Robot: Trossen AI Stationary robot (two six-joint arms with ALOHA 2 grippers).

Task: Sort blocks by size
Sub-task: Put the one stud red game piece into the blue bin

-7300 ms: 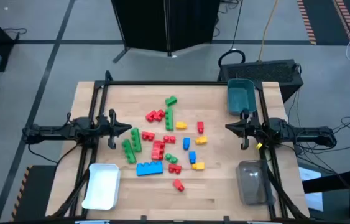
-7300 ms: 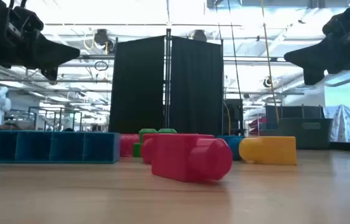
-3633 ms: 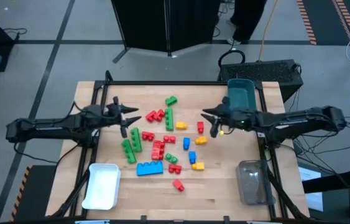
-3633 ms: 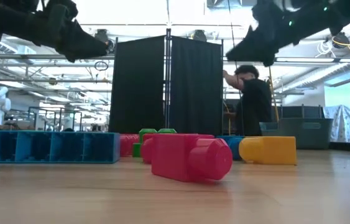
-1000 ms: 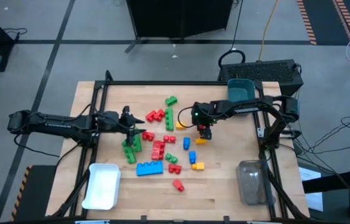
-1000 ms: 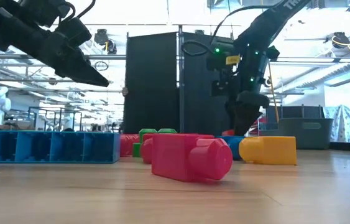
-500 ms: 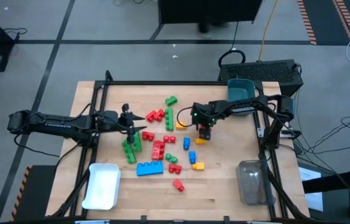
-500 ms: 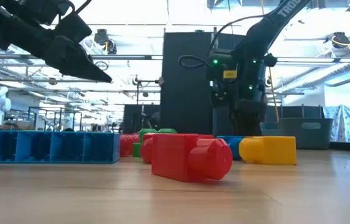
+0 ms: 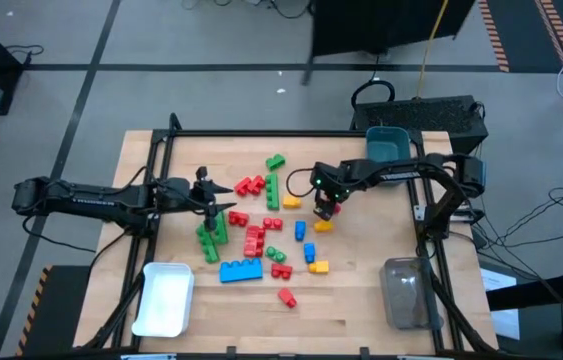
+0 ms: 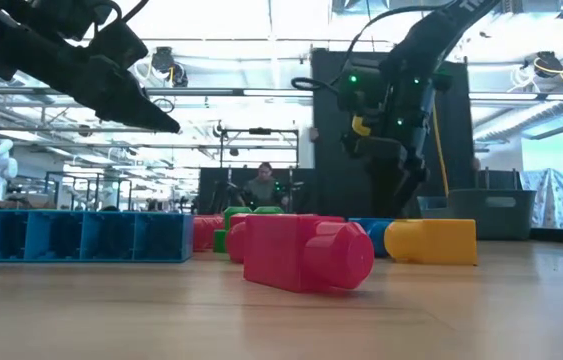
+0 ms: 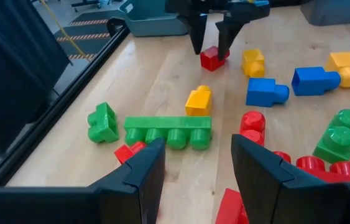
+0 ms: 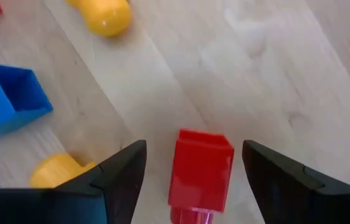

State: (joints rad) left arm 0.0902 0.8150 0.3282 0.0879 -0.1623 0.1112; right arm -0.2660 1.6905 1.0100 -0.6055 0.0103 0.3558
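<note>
The blocks, red, green, blue and yellow, lie scattered over the middle of the wooden table. My right gripper points down over a small red block at the scatter's right side. It is open, one finger on each side of that block, with a gap showing on both sides. The left wrist view shows that block lying on the table just under the fingertips. My left gripper hovers open and holding nothing above the long green blocks at the left of the scatter.
A teal bin stands at the far right, a white bin at the near left, a clear bin at the near right. A long blue block lies toward the near edge. A person sits in the room beyond.
My right gripper has come down over the small red block and opened, its fingers now on either side of it. The dark panel behind the table has slid toward the right. The small red block has shifted a little to the right; the other blocks have not moved.
</note>
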